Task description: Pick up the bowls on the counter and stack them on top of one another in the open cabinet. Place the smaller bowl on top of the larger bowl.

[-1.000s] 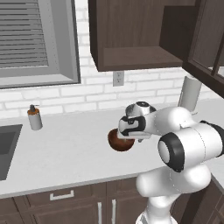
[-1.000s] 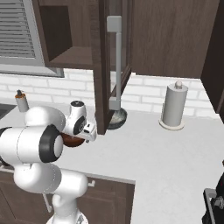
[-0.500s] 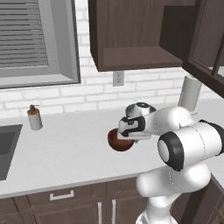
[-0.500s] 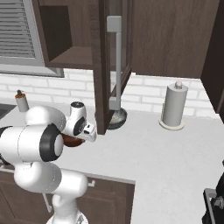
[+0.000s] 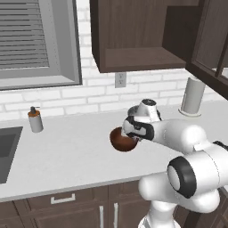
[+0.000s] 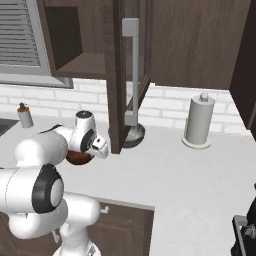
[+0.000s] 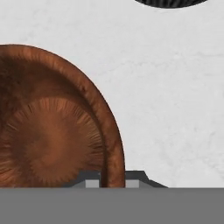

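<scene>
The smaller bowl (image 5: 119,140), glossy reddish-brown, is held just above the pale counter (image 5: 67,156) in front of the arm. My gripper (image 5: 130,133) is down at the bowl's right edge. In the hand view its rim (image 7: 112,157) runs between the two fingertips (image 7: 91,182), which press on it from both sides. The larger bowl (image 6: 135,135), dark grey, stands further back on the counter, partly hidden behind the cabinet door (image 6: 116,75); its edge (image 7: 170,2) shows at the top of the hand view. The open cabinet (image 5: 133,58) hangs above, its shelf bare.
A paper towel roll (image 5: 193,95) stands at the back right of the counter. To the left, a soap bottle (image 5: 34,120) sits by the sink (image 5: 6,151). The open door (image 6: 116,75) juts out over the counter beside the gripper.
The gripper has risen slightly, holding the brown bowl's rim. The bowl has been lifted slightly off the counter.
</scene>
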